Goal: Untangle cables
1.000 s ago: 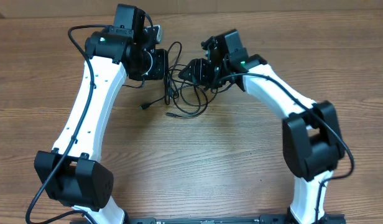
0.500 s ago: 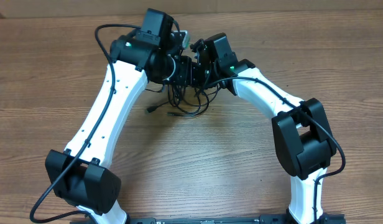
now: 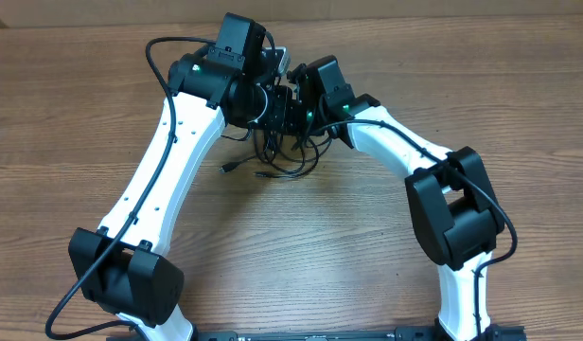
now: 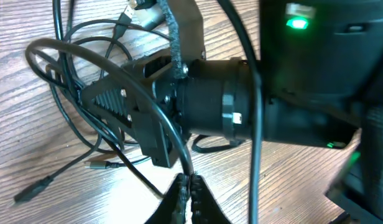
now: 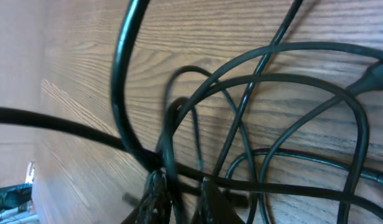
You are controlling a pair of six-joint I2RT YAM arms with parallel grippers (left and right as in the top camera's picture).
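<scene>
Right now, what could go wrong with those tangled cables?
The left hand and right hand crowd together over the cables, so they might bump. The left hand pinches one strand; pulling could tighten the tangle, since the loops cross each other.

Cables (image 3: 290, 163) on the table (image 3: 348, 246), left hand (image 4: 186, 190) beside right hand (image 5: 179, 190).

No legible text, brand, number or sign appears in any view. A small white label (image 4: 237, 118) sits on the black cylindrical arm section (image 4: 210, 93) at the centre of the left wrist view; its print is too small to read. A green indicator light (image 4: 296, 24) glows at upper right, unmarked.
</scene>
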